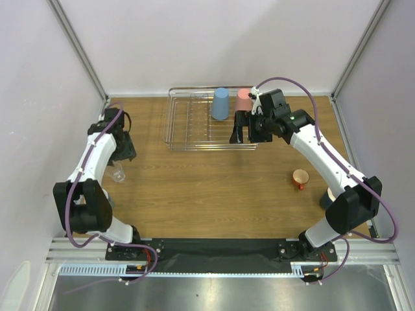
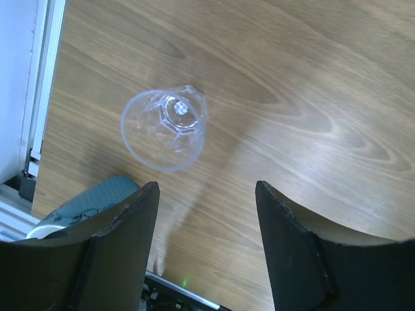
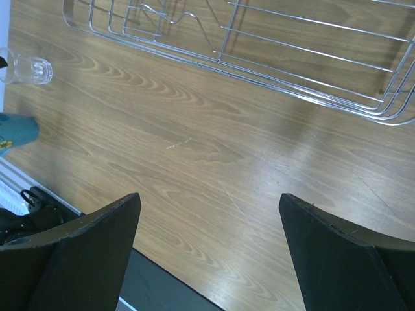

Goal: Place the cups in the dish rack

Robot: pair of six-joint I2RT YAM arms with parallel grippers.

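Tools | left tool (image 2: 206, 194) fingers apart, empty, clear glass (image 2: 165, 129) just ahead on surface (image 1: 214, 188) | right tool (image 3: 211, 201) fingers apart, empty, near dish rack (image 1: 194, 123) front edge | light blue tumbler (image 1: 220, 103), pink tumbler (image 1: 243, 100) at rack's far right | orange cup (image 1: 300, 177) on surface

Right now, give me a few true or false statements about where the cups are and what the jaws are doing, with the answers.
1. The light blue tumbler stands inside the dish rack. True.
2. The small orange cup is in the rack too. False: it sits on the table, well outside the rack.
3. The left jaws are clamped on the clear glass. False: they stand apart, and the glass is on the wood ahead of them, untouched.
4. The right jaws are open and hold nothing. True.
5. The pink tumbler is in the rack beside the blue one. True.
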